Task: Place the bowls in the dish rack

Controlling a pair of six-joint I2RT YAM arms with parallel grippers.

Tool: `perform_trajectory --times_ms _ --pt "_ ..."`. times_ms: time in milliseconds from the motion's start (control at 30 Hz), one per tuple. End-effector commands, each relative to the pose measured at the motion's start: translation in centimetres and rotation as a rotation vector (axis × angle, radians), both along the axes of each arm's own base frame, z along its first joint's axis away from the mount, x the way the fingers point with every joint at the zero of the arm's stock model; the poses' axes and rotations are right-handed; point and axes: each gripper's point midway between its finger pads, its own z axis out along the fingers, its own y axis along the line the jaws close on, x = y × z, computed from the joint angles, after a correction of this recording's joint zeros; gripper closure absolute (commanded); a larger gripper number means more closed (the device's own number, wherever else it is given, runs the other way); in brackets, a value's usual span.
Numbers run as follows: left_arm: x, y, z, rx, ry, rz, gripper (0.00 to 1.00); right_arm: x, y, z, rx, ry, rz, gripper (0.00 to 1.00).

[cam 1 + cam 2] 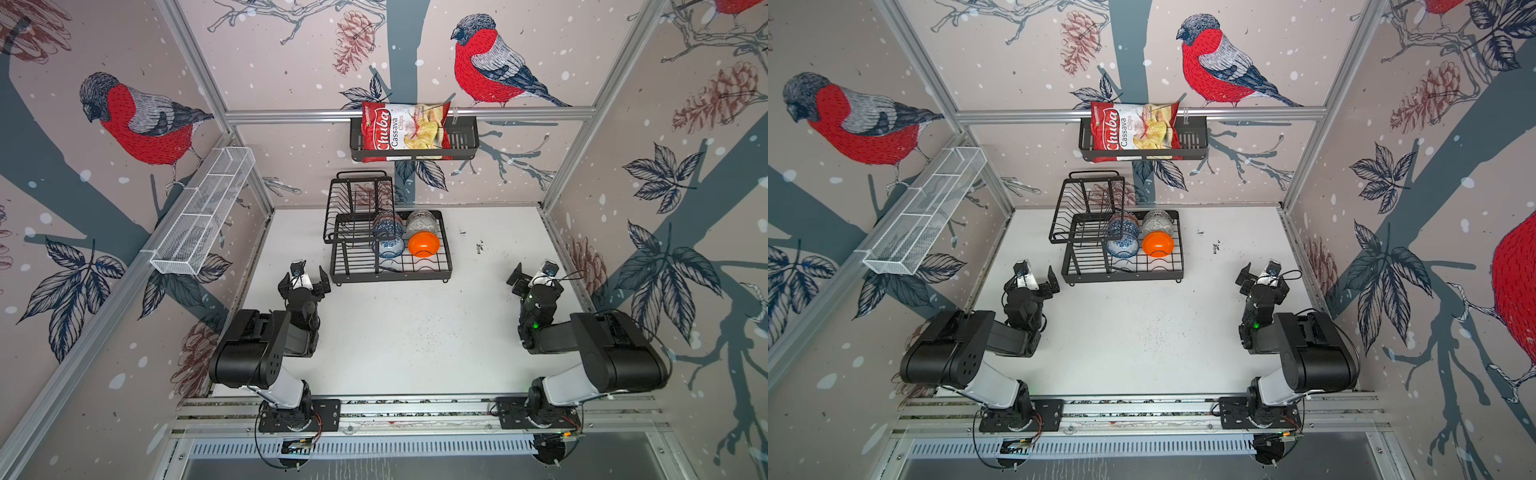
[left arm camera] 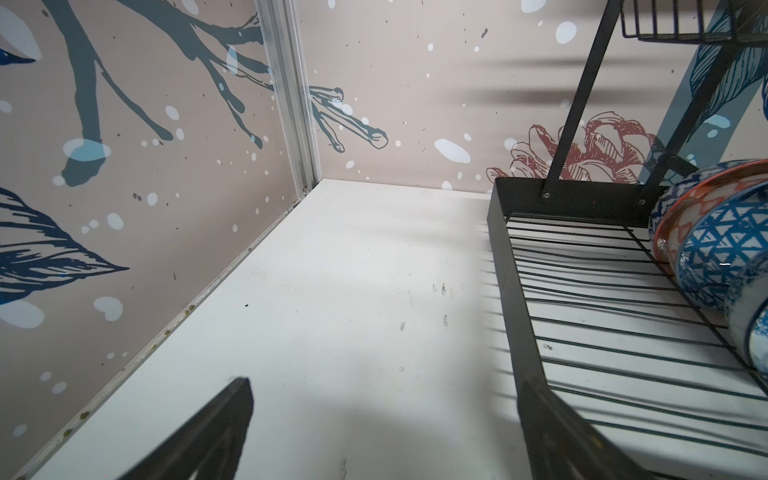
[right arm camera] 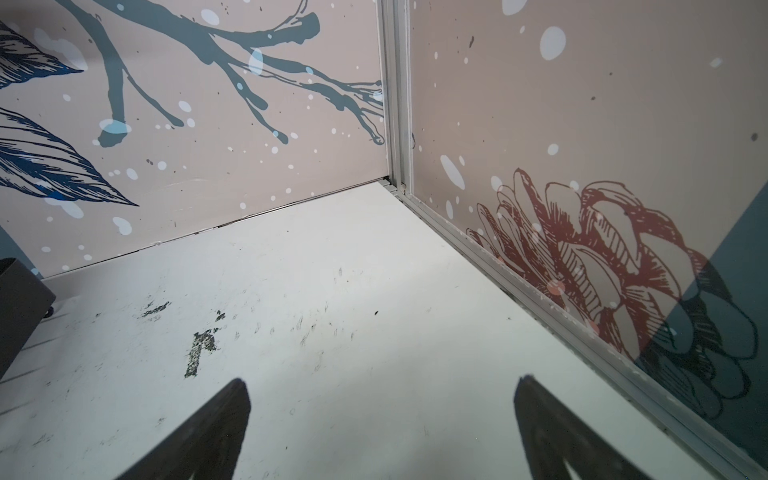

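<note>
Top view: one orange bowl (image 1: 423, 244), one rack (image 1: 390, 275).

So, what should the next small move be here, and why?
Probably none: I would end the run. Every bowl in view sits in the rack, the bowls grouped at its back right, and the table shows no other bowl. The left gripper and right gripper are open and empty, short of the rack.
</note>
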Motion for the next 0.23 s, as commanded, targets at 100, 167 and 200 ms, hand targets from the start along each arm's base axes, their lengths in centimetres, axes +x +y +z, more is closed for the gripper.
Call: perform_trajectory --times_ms 100,167,200 --pt "0.21 -0.01 1.13 0.006 -0.044 -0.001 0.01 0.09 0.07 0.56 0.010 -0.024 0.002 0.00" --pt "0.09 -0.01 1.23 0.006 -0.049 -0.001 0.01 0.09 0.02 0.57 0.011 -0.025 0.001 0.01" --pt "0.08 -0.01 1.31 0.005 -0.052 -0.001 0.01 0.09 0.01 0.57 0.011 -0.025 0.000 0.01"
